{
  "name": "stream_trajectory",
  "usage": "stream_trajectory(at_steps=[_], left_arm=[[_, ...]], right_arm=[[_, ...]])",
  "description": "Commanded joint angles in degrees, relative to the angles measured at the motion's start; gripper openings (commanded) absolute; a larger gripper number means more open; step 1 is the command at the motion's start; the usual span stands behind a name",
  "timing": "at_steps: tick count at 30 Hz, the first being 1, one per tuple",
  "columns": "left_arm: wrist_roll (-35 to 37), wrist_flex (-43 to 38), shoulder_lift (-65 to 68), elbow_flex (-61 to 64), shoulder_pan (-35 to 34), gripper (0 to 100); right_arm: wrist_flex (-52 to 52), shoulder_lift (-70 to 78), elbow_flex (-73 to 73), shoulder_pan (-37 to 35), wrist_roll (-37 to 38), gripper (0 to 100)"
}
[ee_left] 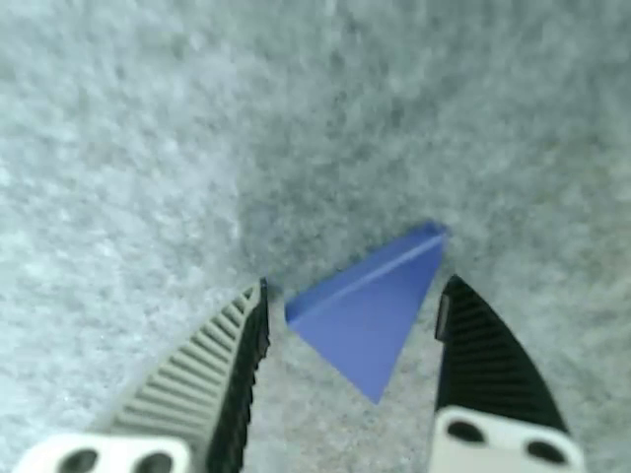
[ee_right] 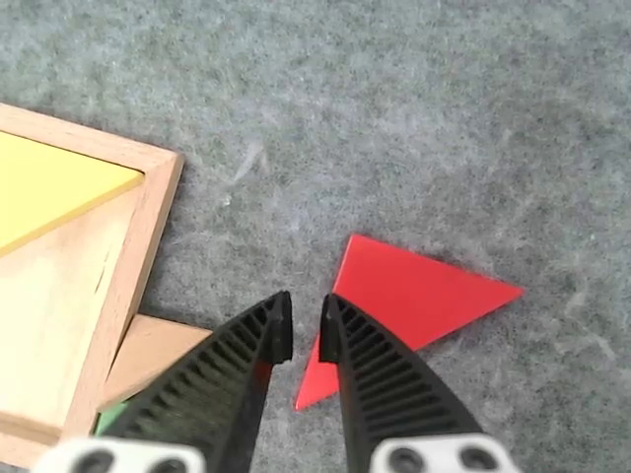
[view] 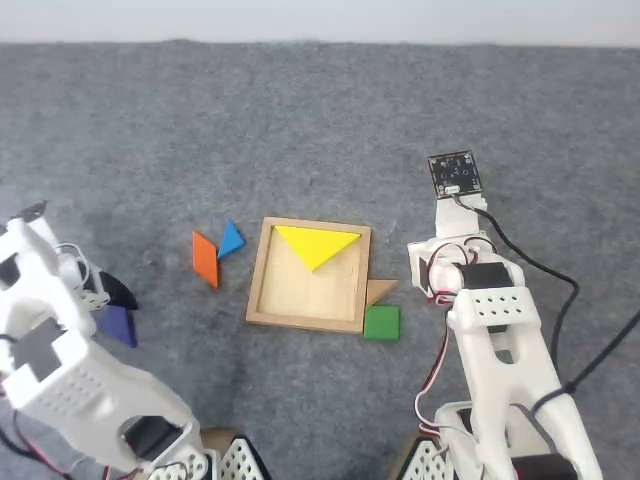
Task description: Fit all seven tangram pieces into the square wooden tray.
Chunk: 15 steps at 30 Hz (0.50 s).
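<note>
A grey, felt-like fabric with a fuzzy, mottled nap covers the whole surface (view: pixel 300 120), from the near side to a straight far edge. Beyond that edge a pale, plain strip (view: pixel 320 20) crosses the top of the high view; whether it is wall or floor cannot be told. The light is soft and even, leaving faint shadows on the fabric

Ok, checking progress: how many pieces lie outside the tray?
6: orange parallelogram, light blue triangle left of tray; dark blue triangle at left pincer; tan triangle, green square, red triangle right of it.
</note>
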Motion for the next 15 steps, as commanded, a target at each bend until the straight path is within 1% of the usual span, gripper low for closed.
stream_trajectory(at_steps=[1,6,11,15], left_arm=[[-2.02,-4.22,-0.44,1.54,0.26,27],[-2.81,-4.31,-0.53,3.47,0.79,27],[-2.81,-1.67,-0.97,3.82,0.79,27],[-2.46,-1.41,-0.88,3.91,0.79,22]], right_arm=[[0.40,-2.42,-0.53,-0.13,0.53,6.2],[0.40,-2.42,-0.53,-0.13,0.53,6.2],[0.48,-2.42,-0.53,-0.13,0.53,6.2],[0.48,-2.42,-0.53,-0.13,0.53,6.2]])
